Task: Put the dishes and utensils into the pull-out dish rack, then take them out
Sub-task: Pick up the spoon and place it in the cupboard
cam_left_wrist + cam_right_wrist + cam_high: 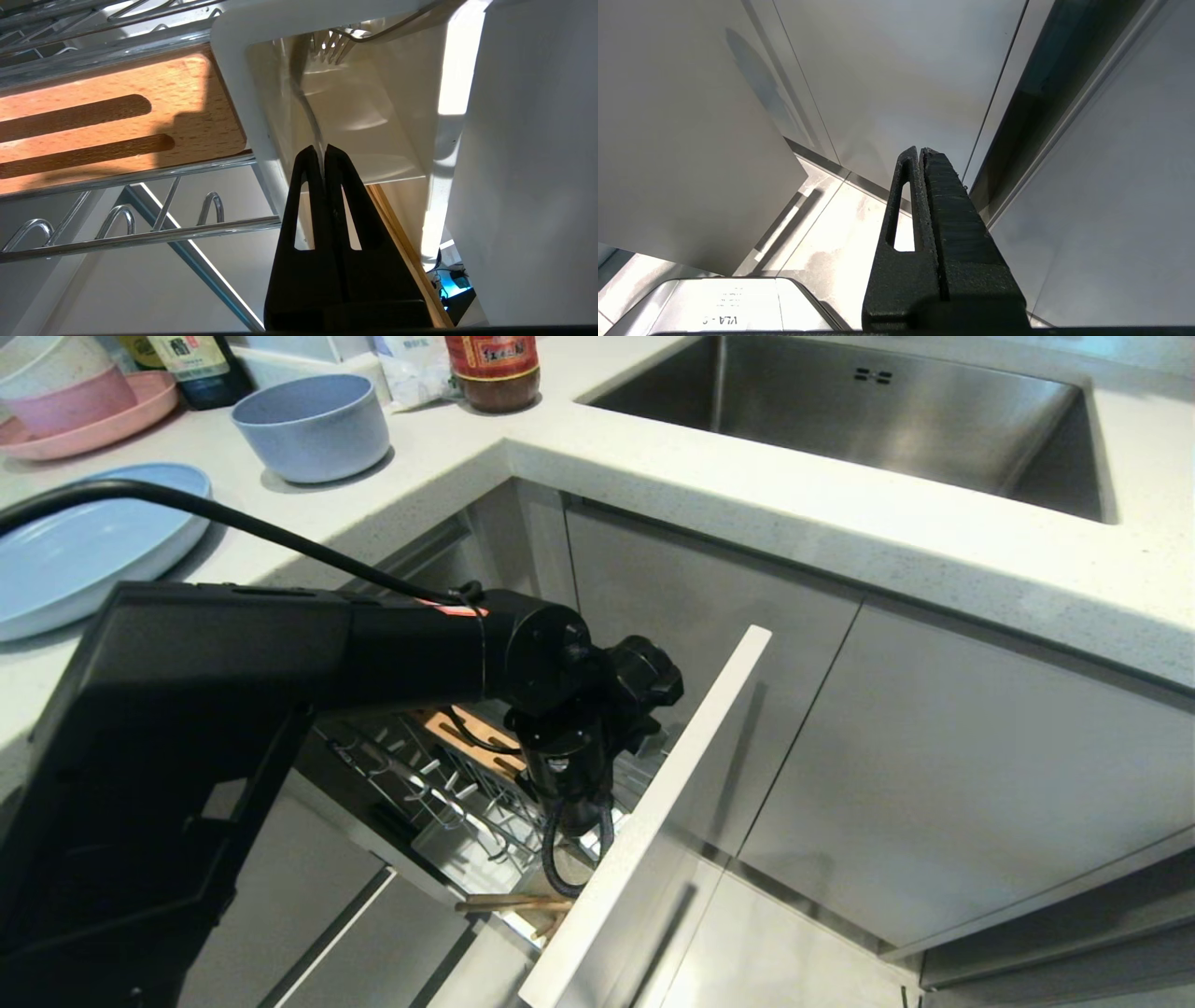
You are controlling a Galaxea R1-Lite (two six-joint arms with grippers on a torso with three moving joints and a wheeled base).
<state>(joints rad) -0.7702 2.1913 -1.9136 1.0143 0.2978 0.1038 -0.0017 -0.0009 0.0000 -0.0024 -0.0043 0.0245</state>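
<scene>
Spoon (306,109) is sitting in the rack's white cutlery cup (348,140), its handle clamped by the left end effector (323,151); chopsticks (513,903) are resting on the pull-out rack (448,784), while plate (84,546) and bowl (313,425) are waiting on the desk (747,495), so I'm judging loading barely half done. Right end effector (920,154) is hanging pressed together, empty.

The rack (140,235) is bright chrome wire, smooth and mirror-glossy. Its slotted strip (117,121) is warm, matt wood with a fine grain. The cutlery cup (243,70) is smooth white plastic with a soft sheen, and the spoon (306,109) in it is polished silver metal. The chopsticks (513,903) are plain pale wood. The front panel (653,812) is flat and matt. The plate (84,546) and bowl (313,425) look like matt plastic. The counter (840,523) is speckled stone, the sink (840,420) brushed steel. The left gripper (323,150) is matt black plastic; the right gripper (920,151) has a rougher, grainy finish.
</scene>
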